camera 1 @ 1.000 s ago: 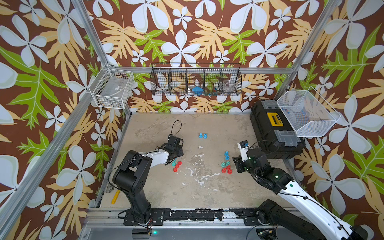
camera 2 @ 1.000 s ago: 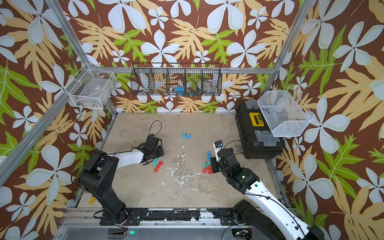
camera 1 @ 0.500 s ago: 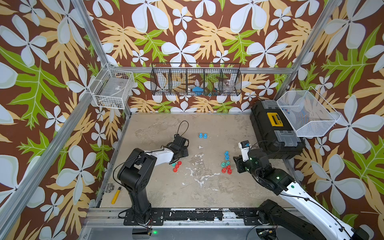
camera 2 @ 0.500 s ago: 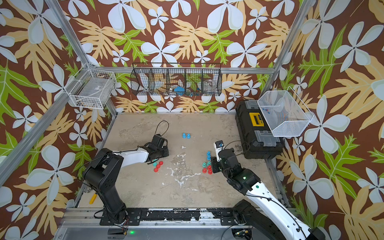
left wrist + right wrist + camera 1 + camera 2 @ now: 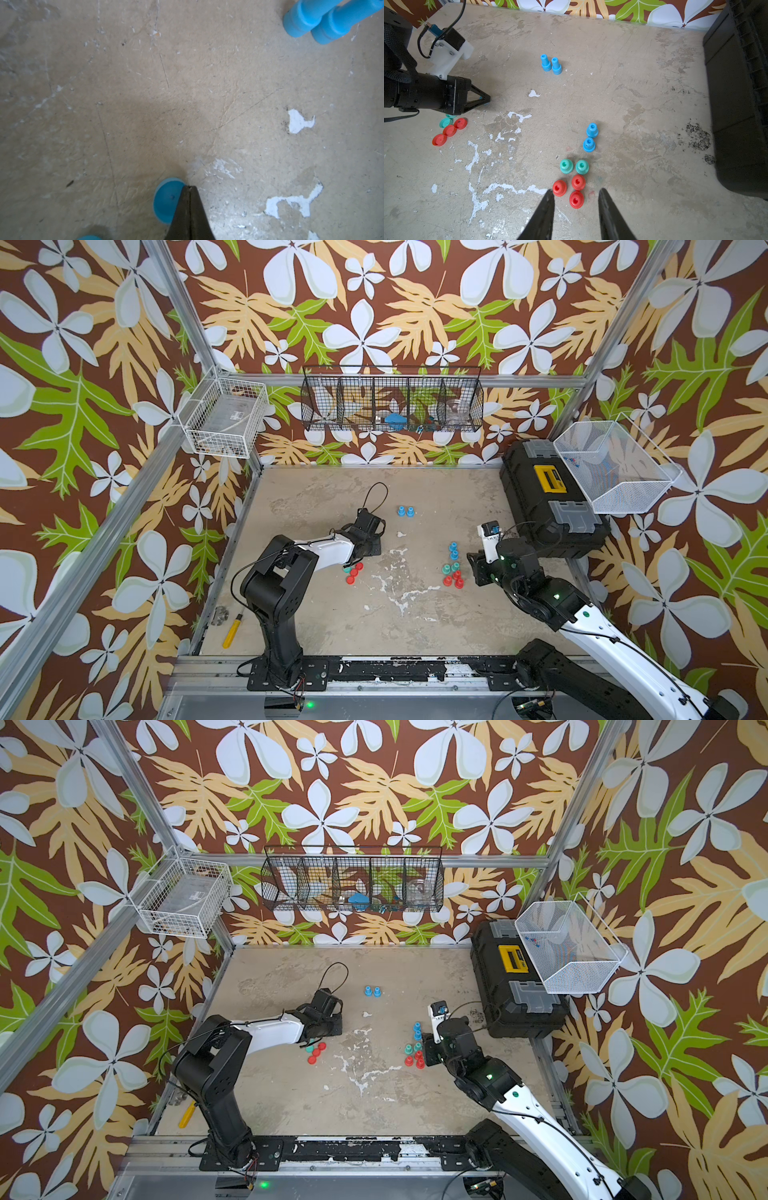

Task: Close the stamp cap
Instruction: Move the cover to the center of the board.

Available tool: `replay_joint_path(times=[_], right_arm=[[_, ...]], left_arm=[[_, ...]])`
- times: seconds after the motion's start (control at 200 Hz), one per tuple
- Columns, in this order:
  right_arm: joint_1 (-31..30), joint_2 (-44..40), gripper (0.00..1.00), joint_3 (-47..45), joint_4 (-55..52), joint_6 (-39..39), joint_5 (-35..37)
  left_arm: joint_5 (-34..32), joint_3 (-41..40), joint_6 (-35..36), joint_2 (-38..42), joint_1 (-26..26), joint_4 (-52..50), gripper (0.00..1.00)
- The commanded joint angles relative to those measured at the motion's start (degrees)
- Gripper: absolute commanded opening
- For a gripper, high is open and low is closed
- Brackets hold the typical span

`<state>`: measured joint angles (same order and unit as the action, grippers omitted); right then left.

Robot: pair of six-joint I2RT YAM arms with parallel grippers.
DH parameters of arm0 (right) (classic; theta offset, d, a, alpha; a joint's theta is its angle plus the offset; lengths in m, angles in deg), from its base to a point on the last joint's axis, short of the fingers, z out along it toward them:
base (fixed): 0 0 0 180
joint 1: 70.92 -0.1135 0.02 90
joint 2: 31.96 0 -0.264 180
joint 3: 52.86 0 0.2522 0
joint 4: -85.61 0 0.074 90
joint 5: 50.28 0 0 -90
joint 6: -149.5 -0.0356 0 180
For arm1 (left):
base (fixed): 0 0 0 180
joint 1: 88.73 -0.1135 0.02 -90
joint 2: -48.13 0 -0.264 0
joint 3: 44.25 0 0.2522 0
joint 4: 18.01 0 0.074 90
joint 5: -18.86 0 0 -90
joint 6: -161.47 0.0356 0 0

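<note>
Tabletop [image 5: 316, 614] of scuffed beige lies inside floral-papered walls [image 5: 374, 302]; left gripper [image 5: 190, 187] pinched closed, right gripper [image 5: 575, 190] spread.

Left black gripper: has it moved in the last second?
Yes. In a top view, the left black gripper has slid sideways toward the pair of upright blue plastic stamps, which stayed put.

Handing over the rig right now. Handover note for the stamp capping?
Left gripper: shut, blue cap at its tips; gripped or not, cannot tell.
Right gripper: open, empty, by the red stamps.
Also near it: two teal stamps, two blue stamps. Back blue pair stands apart.
Loose caps: three red and some teal beside the left arm.
Done: nothing I can confirm. Left: fit caps onto stamps.
</note>
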<state>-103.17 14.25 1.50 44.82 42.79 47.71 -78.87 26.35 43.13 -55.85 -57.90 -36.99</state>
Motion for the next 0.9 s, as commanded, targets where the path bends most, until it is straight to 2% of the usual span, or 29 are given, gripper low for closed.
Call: replay_joint_path(times=[0.0, 0.27, 0.626, 0.896], right_arm=[[0.0, 0.1, 0.37, -0.1, 1.6, -0.5, 1.1], [0.0, 0.9, 0.37, 0.0, 1.6, -0.4, 0.8], [0.0, 0.7, 0.37, 0.0, 1.6, -0.5, 0.9], [0.0, 0.5, 0.37, 0.0, 1.7, -0.5, 0.9]], left_arm=[[-0.6, -0.2, 1.0, 0.7, 0.7, -3.2, 0.03], [-1.2, -0.4, 0.6, 3.0, 4.4, -3.7, 0.02], [-3.6, 6.1, -2.1, -1.3, 14.8, -5.2, 0.03], [-4.3, 7.2, -3.1, -4.1, 16.4, -5.2, 0.09]])
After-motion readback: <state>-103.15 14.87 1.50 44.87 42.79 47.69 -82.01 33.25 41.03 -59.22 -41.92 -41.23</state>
